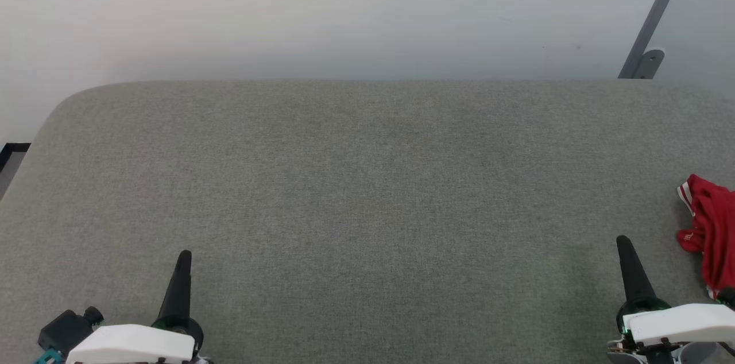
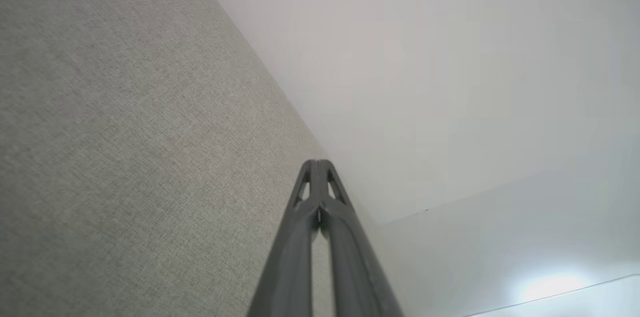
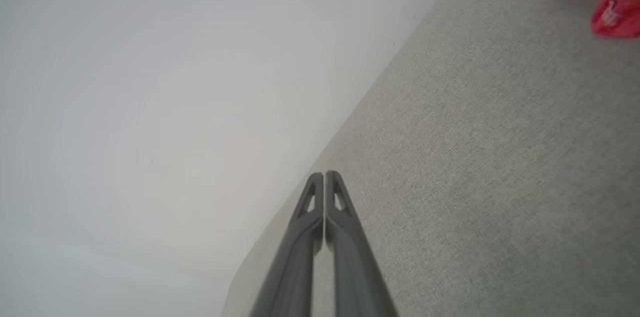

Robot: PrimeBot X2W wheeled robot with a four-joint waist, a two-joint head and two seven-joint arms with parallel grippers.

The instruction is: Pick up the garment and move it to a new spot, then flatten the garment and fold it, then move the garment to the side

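Both shut, tips pressed together, gripping nothing: left gripper [image 1: 184,258] at the near left of the grey fabric table [image 1: 367,180], right gripper [image 1: 622,242] at the near right. Bunched up on the table's right side, just beside the right gripper: red garment [image 1: 711,232] with red-and-white striped trim, partly cut off by the picture's edge

A wide, flat pad [image 1: 367,180] covered in grey woven fabric, with a rounded far-left corner, stretched across the head view. A crumpled red cloth garment [image 1: 711,232] with red-and-white striped trim lay bunched directly on the pad at its right side, partly cut off by the head view's edge.
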